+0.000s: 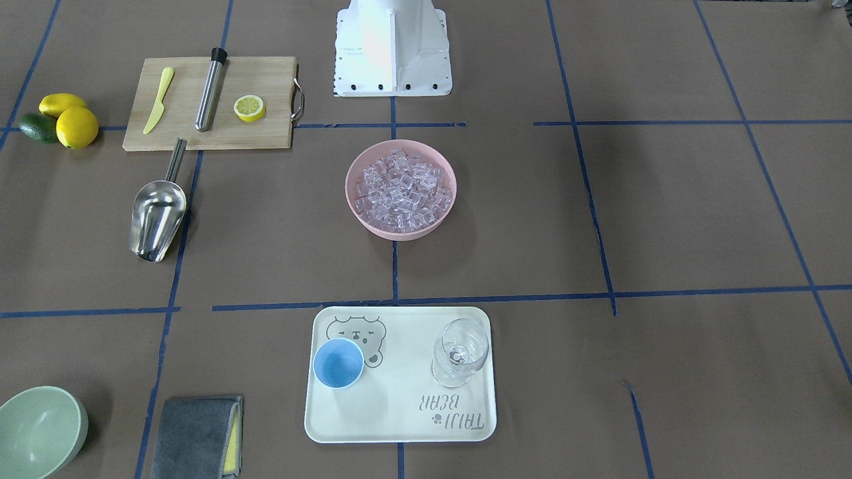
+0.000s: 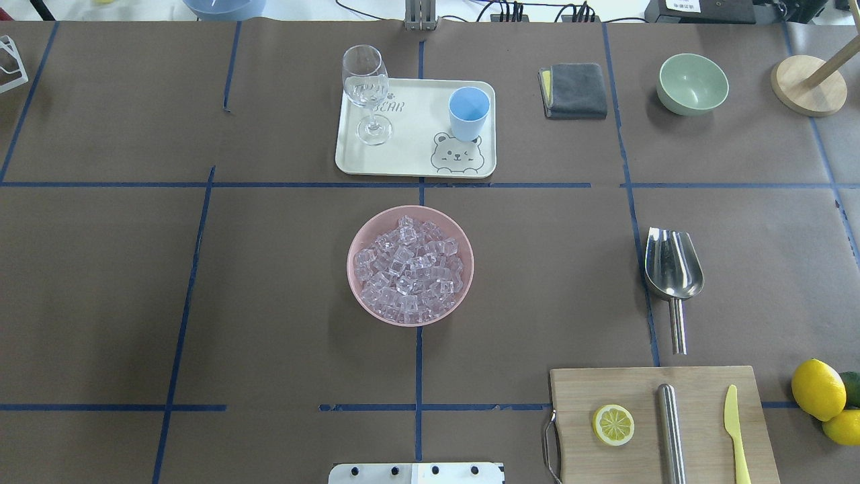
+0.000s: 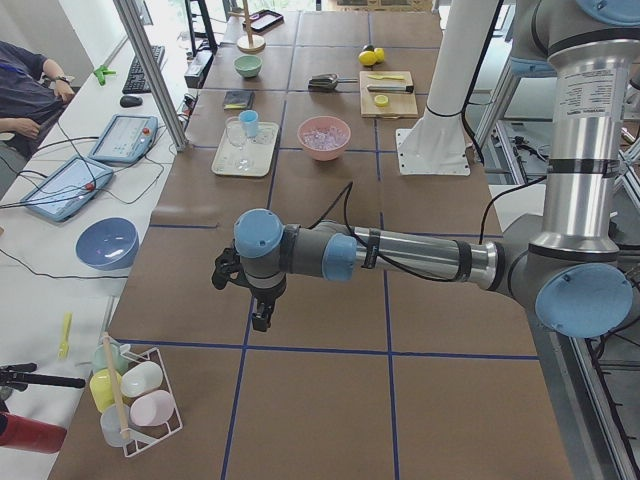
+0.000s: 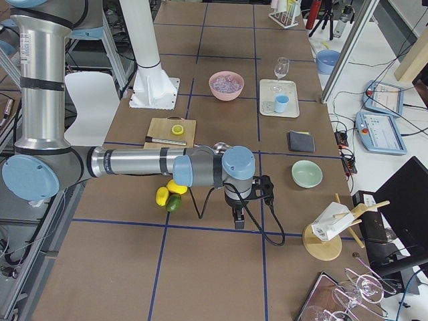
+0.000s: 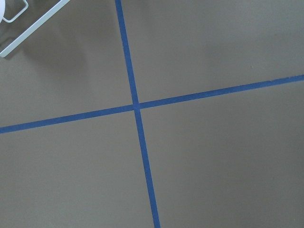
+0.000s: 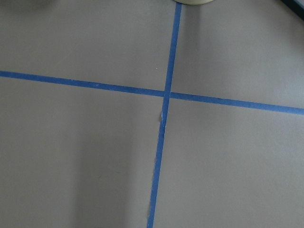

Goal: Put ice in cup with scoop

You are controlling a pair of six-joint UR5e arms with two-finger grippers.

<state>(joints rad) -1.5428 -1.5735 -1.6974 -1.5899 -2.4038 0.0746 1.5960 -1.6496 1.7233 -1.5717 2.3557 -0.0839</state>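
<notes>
Scoop (image 2: 673, 265) lies free, right of the pink bowl (image 2: 351, 269) holding the ice (image 2: 410, 269), handle toward the robot. Best grip mid-handle, level. Right end effector (image 4: 239, 219) and left end effector (image 3: 258, 312) look empty; both are fully open.

Table (image 2: 101, 302): brown paper cover, blue tape grid. Directly on it: pink bowl (image 1: 403, 231), cream tray (image 2: 416, 134), scoop (image 2: 673, 265), wooden cutting board (image 2: 578, 390), lemons (image 2: 818, 388), grey cloth (image 2: 578, 91), pale green bowl (image 2: 692, 84).

The scoop (image 2: 674, 265) lies on bare tabletop (image 2: 269, 302), open on both sides; only its handle end comes near the cutting board (image 2: 702, 417). Open tabletop rings the pink bowl (image 1: 399, 229). On the tray (image 2: 416, 144), the wine glass (image 2: 366, 84) stands tall, well apart from the cup (image 2: 468, 111).
</notes>
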